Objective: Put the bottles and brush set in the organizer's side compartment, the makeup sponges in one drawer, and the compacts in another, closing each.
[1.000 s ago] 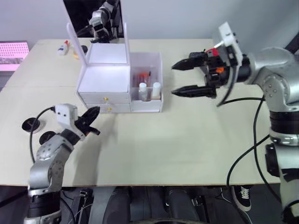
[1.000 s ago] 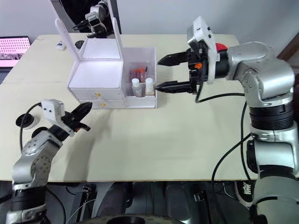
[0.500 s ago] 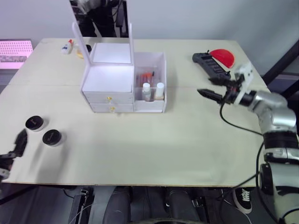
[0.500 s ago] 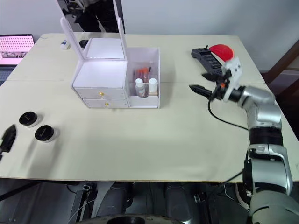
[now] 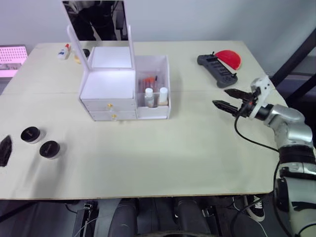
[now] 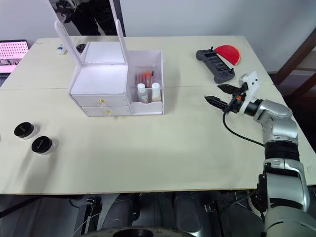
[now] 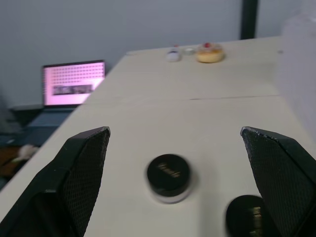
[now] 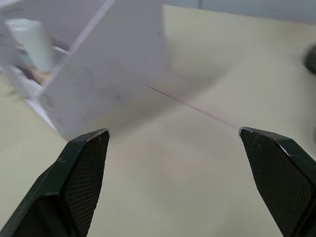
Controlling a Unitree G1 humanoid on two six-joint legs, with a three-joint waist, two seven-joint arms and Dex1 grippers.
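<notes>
The white organizer (image 5: 108, 91) stands at the back left with its mirror lid up and both drawers pushed in. Two bottles (image 5: 149, 97) and a reddish brush set (image 5: 148, 79) sit in its side compartment. Two black compacts (image 5: 30, 134) (image 5: 50, 148) lie on the table at the front left. My left gripper (image 7: 174, 131) is open just short of them, holding nothing. My right gripper (image 5: 226, 98) is open above the table's right side, pointing toward the organizer and well clear of it. The makeup sponges are out of view.
A black controller (image 5: 217, 70) and a red half-round object (image 5: 228, 58) lie at the back right. Small items (image 5: 64, 51) sit at the back left corner. A pink laptop screen (image 5: 12, 55) stands beyond the left edge.
The left arm has drawn back from the drawers to the front left, and its gripper has opened. The right arm has swung away from the organizer to the table's right side.
</notes>
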